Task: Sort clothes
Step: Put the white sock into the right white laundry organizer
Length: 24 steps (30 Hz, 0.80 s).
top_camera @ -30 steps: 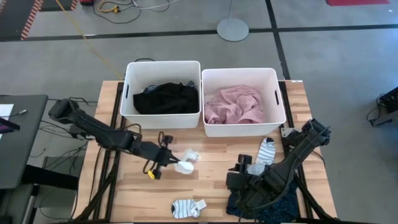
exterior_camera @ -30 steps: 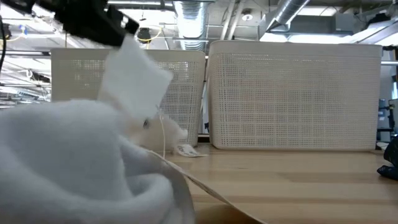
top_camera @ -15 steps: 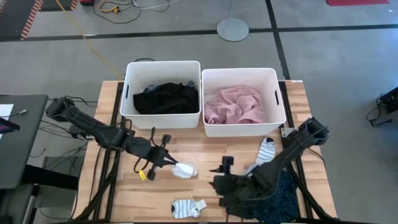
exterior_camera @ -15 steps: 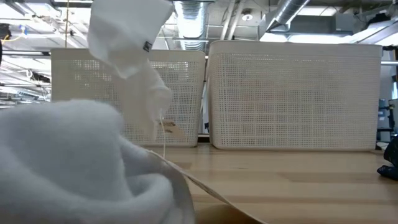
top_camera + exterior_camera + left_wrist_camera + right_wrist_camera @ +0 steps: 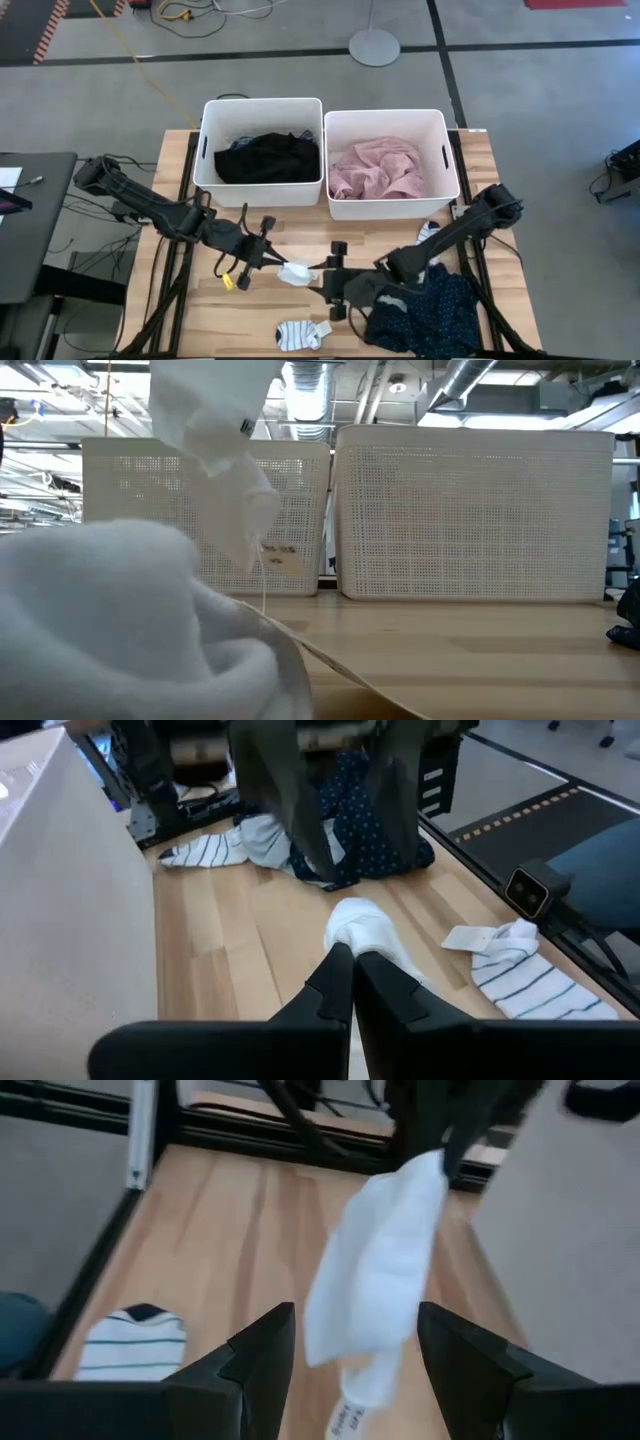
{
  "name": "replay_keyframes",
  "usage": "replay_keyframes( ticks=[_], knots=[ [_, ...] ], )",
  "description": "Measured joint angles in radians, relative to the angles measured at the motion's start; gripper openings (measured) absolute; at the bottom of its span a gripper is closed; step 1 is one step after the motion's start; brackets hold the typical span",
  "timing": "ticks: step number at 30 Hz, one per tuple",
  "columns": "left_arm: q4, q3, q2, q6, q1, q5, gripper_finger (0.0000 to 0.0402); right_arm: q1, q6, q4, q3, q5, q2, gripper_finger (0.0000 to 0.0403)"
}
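A small white sock (image 5: 294, 272) hangs from my left gripper (image 5: 272, 264), which is shut on it over the table's middle. In the low view the sock (image 5: 222, 450) dangles in front of the bins. My right gripper (image 5: 330, 280) stands open just to the sock's right and points toward it. In the right wrist view the sock (image 5: 380, 1280) shows between its fingers, and no touch can be seen. The navy dotted piece (image 5: 440, 310) lies under my right arm. One striped sock (image 5: 303, 333) lies at the near edge, another (image 5: 428, 232) by the right bin. My left gripper pinches one end of the white sock (image 5: 360, 942) between its two shut fingers (image 5: 335, 982). The fingers slant downward, coming from the table's left. The sock hangs below the fingertips, slack and clear of the table.
Two white bins stand at the far side: the left bin (image 5: 210, 150) holds a black top (image 5: 265, 158), the right bin (image 5: 450, 160) a pink top (image 5: 378, 168). Bare wood lies between the bins and the grippers. The striped sock (image 5: 100, 620) at the near edge fills the low view's foreground.
My left gripper has risen a little and lifted the white sock clear of the table; the sock now hangs free. My right gripper has swung toward the table's left and sunk, coming away from the navy dotted piece and up to the hanging sock, still open.
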State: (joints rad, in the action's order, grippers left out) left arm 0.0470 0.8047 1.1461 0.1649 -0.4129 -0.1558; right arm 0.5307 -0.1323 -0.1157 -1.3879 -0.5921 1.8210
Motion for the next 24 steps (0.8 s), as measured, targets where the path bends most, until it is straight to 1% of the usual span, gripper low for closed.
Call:
replay_keyframes(
  ticks=[2, 7, 12, 16, 20, 24],
  knots=[
    [-0.010, 0.000, 0.000, 0.008, 0.000, 0.000, 0.0000, -0.019, 0.002, 0.037, 0.023, 0.026, 0.000, 0.0227],
    [-0.017, 0.000, 0.000, 0.015, 0.000, 0.000, 0.0000, -0.050, 0.003, 0.061, 0.037, 0.035, 0.000, 0.0226],
    [-0.048, 0.000, 0.000, 0.027, 0.000, 0.000, 0.0000, -0.067, 0.039, 0.112, 0.037, 0.066, 0.000, 0.0208],
    [-0.063, 0.000, 0.000, 0.035, 0.000, 0.000, 0.0000, -0.085, 0.044, 0.112, 0.037, 0.128, 0.000, 0.0178],
    [-0.065, 0.000, 0.000, 0.042, 0.000, 0.000, 0.0000, -0.096, 0.046, 0.108, 0.037, 0.152, 0.000, 0.0138],
    [-0.071, 0.000, 0.000, 0.043, 0.000, -0.001, 0.0000, -0.096, 0.055, 0.105, 0.037, 0.153, 0.000, 0.0096]
  ],
)
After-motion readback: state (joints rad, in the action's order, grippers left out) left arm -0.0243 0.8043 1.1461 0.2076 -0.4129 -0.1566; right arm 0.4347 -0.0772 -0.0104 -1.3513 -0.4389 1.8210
